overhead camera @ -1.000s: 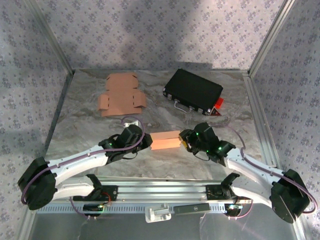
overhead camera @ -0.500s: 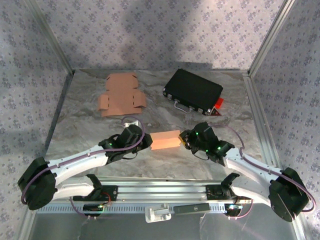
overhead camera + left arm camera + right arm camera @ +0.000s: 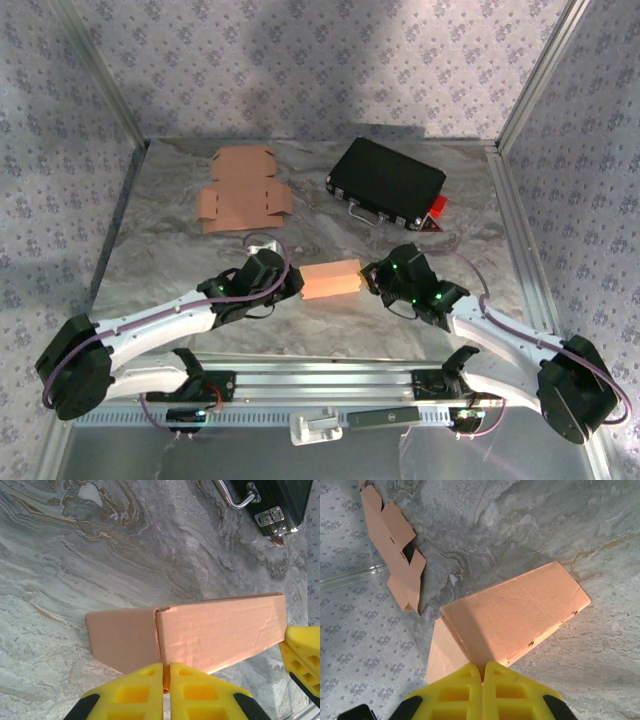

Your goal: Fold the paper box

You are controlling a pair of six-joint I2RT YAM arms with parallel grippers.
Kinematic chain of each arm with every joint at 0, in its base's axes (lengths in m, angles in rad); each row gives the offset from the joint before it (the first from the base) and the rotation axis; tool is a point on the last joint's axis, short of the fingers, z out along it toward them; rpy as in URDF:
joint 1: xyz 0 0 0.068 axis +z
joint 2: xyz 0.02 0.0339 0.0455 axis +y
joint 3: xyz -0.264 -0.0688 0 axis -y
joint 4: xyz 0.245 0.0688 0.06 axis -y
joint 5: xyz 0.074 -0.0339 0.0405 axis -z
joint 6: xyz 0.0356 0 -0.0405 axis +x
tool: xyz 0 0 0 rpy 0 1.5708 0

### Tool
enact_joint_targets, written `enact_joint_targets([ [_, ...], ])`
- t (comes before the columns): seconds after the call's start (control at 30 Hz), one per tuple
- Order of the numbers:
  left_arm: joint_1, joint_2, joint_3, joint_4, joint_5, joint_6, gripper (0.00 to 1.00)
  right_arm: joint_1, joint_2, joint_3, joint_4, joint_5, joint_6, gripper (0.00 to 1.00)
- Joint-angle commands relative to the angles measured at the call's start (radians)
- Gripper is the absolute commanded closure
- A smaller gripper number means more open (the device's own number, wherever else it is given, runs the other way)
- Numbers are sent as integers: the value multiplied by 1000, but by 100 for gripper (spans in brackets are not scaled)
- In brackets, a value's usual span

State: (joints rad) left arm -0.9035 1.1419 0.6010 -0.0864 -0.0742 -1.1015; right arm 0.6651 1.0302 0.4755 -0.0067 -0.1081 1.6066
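Cardboard box (image 3: pixel 330 279) pinched by left gripper (image 3: pixel 163 672); closed right gripper (image 3: pixel 483 672) touches it.

A grey, marbled worktop (image 3: pixel 160 270) carries four things — a flat cardboard blank (image 3: pixel 243 188) at the back left, a black case (image 3: pixel 387 180) at the back right with a red piece (image 3: pixel 437 210) just beside its right corner, and a folded box (image 3: pixel 330 279) near the front middle.

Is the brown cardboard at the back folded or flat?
Flat. The cardboard sheet lies spread on the table, flaps sticking out sideways.
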Motion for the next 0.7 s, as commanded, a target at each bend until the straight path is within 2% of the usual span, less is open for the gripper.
enact_joint_targets([
  [0.0, 2, 19, -31, -29, 22, 2, 92, -5, 24, -22, -102, 27, -5, 98],
  [0.07, 3, 19, -32, -26, 25, 2, 92, -2, 19, -11, -111, 31, -16, 96],
  [0.1, 3, 17, -32, -24, 27, 2, 93, -1, 15, 4, -129, 34, -27, 92],
  [0.13, 1, 12, -31, -23, 27, 2, 93, 9, 5, 29, -165, 48, -49, 83],
  [0.23, -5, 2, -23, -26, 21, 2, 93, 93, -28, 157, -327, 166, -85, 44],
  [0.3, -9, -4, -17, -33, 12, 2, 93, 187, -33, 218, -391, 265, -65, 26],
  [0.4, -15, -8, -9, -39, 3, 2, 93, 280, 7, 240, -370, 318, 43, 19],
  [0.53, -24, -7, -9, -38, -1, 0, 93, 308, 105, 236, -250, 298, 191, 18],
  [0.67, -31, -6, -7, -36, -2, -1, 93, 305, 223, 300, -215, 270, 294, 16],
])
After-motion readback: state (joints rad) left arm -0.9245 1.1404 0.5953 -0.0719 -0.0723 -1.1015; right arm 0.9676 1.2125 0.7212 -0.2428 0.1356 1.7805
